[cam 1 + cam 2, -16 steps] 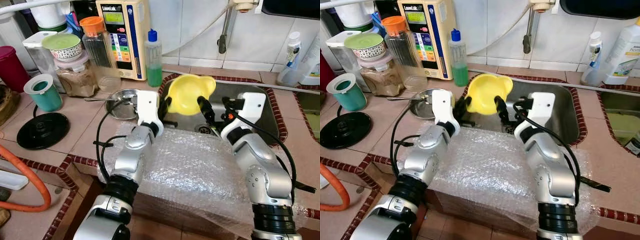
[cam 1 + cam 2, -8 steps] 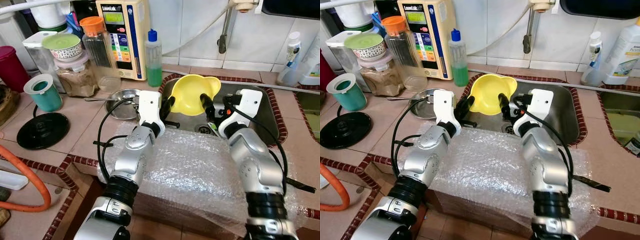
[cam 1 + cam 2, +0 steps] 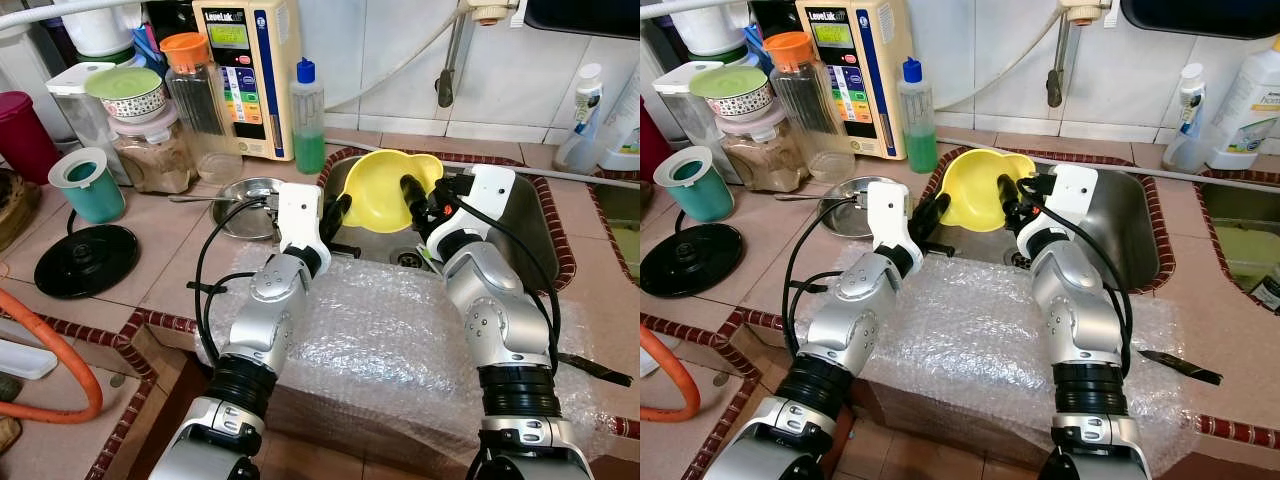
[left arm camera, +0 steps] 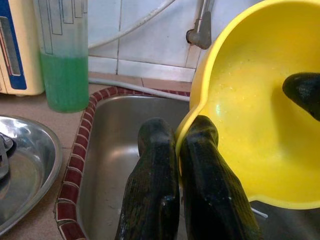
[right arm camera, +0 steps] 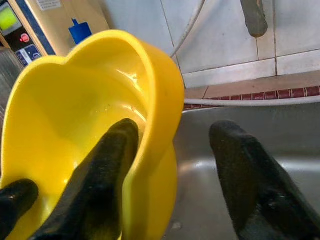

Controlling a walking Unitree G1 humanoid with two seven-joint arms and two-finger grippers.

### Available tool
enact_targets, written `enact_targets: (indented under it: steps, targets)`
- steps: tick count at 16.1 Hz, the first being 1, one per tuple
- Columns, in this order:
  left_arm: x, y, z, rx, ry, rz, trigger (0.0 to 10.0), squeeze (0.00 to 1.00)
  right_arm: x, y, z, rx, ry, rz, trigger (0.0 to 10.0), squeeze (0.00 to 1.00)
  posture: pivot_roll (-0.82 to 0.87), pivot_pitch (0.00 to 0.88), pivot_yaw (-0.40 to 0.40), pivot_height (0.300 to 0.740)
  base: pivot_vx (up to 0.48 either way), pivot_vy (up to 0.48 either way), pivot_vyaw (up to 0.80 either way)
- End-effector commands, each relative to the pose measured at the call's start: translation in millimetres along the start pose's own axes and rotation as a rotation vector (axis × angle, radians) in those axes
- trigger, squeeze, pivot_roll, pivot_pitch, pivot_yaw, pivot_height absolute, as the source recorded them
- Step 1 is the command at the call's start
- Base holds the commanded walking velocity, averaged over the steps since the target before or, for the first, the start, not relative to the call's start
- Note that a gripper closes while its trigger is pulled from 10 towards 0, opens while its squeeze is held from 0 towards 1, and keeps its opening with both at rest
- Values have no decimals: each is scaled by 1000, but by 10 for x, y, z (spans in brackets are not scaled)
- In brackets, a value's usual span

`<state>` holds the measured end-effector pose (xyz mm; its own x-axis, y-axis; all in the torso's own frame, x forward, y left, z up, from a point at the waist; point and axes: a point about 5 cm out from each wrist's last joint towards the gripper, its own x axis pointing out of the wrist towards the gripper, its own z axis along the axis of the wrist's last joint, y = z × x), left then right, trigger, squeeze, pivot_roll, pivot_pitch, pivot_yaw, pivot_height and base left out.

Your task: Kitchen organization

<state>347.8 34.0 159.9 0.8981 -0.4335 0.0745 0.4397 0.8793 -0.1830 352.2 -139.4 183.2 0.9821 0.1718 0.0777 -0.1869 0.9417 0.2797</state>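
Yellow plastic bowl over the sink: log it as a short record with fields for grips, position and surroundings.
object: yellow plastic bowl, tilted
position: held above the steel sink
left gripper: shut on the bowl's rim, one finger inside, one outside
right gripper: open, straddling the opposite rim, one finger inside the bowl
left of sink: round steel dish, green liquid bottle
foreground: bubble wrap sheet

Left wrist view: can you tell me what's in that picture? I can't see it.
The left gripper pinches the rim of a yellow bowl between its two black fingers, over a metal sink. One finger of the right gripper pokes into the bowl, and a bottle of green liquid stands on the counter beside the sink.
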Motion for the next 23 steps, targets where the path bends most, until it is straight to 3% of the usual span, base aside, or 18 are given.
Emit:
enact_targets:
  steps: [1,10,11,14,17,18,19,23]
  targets:
    - [4,-109,27,-25,-22,-18,1176,0,20,1,-26,-2,16,-13,0,0,-76,0,85,740,0,0,0]
    - [4,-28,68,17,-43,38,3059,0,12,-42,-99,-7,61,-31,0,0,-77,0,80,740,0,0,0]
    - [1,-26,80,31,-51,38,4431,0,17,-49,-96,-7,61,-35,0,0,-76,0,80,740,0,0,0]
    - [0,-28,76,45,-50,40,10000,0,27,-54,-84,-7,58,-37,0,0,-74,0,78,740,0,0,0]
    - [-8,-37,55,34,-43,28,10000,0,25,-61,-83,-7,56,-43,0,0,-74,0,78,740,0,0,0]
    - [-10,-42,53,21,-44,19,10000,710,25,-62,-83,-8,56,-44,0,0,-74,0,78,740,0,0,0]
    - [-14,-69,65,-18,-55,-10,10000,1000,21,-73,-83,-12,56,-51,0,0,-74,0,78,740,0,0,0]
    - [-23,-272,-28,-83,8,-151,10000,1000,17,-147,-59,-59,35,-106,0,0,-81,0,82,740,0,0,0]
